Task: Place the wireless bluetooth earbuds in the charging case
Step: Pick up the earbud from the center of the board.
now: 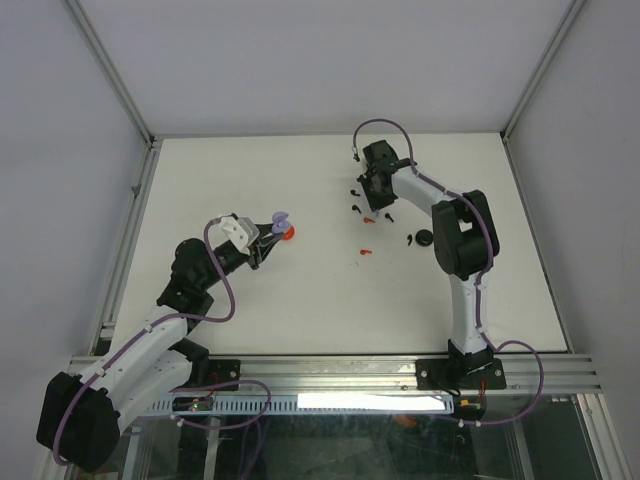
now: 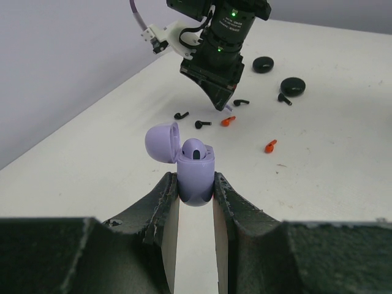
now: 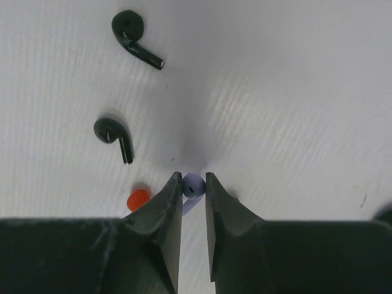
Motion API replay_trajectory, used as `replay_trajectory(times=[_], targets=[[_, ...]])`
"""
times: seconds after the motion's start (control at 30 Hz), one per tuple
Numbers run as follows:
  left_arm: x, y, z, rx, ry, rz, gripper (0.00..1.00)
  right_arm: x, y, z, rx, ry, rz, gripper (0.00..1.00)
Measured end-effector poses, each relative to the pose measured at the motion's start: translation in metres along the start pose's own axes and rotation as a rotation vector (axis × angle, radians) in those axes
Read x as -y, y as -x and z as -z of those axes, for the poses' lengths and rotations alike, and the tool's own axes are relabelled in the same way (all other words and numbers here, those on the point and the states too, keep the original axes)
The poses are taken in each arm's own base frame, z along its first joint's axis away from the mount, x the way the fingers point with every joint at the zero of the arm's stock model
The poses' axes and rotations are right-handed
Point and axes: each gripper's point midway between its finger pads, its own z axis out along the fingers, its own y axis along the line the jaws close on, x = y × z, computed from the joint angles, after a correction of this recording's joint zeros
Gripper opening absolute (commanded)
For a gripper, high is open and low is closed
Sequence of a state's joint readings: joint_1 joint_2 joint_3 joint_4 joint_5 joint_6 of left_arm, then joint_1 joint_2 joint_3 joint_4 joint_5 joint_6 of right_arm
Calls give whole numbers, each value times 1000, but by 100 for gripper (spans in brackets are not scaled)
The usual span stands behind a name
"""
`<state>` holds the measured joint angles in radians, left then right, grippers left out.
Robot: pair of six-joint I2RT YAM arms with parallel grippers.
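My left gripper [image 2: 195,184] is shut on the lower body of a lilac charging case [image 2: 196,168], held upright above the table with its lid [image 2: 162,142] flipped open to the left. In the top view that case [image 1: 279,220] sits left of centre. My right gripper [image 3: 193,180] points down at the table, its fingertips shut on a lilac earbud [image 3: 193,185] that touches the surface. Two black earbuds [image 3: 136,37] [image 3: 115,136] and a red earbud [image 3: 138,198] lie just left of it. Another red earbud [image 2: 270,146] lies apart, nearer the middle.
Two black round cases [image 2: 263,64] [image 2: 293,86] and a black earbud [image 2: 284,98] lie to the right of the right gripper. A red round object [image 1: 289,234] sits beside the lilac case. White walls edge the table [image 1: 200,180].
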<state>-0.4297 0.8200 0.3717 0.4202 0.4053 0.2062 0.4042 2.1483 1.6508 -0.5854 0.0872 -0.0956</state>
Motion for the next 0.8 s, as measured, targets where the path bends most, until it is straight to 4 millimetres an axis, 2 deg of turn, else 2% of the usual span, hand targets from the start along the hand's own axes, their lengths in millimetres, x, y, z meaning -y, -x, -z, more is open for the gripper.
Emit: replay_trajectory(times=[0.07, 0.2, 0.53, 0.8], targets=[[0, 5, -1, 19, -3, 5, 0, 0, 0, 10, 8, 0, 2, 17], [0, 16, -1, 61, -8, 8, 0, -7, 16, 43, 85, -3, 17, 16], [3, 46, -2, 180, -26, 27, 0, -57, 54, 169, 412, 28, 105, 17], [10, 73, -2, 294, -72, 60, 0, -92, 59, 257, 685, 140, 170, 20]])
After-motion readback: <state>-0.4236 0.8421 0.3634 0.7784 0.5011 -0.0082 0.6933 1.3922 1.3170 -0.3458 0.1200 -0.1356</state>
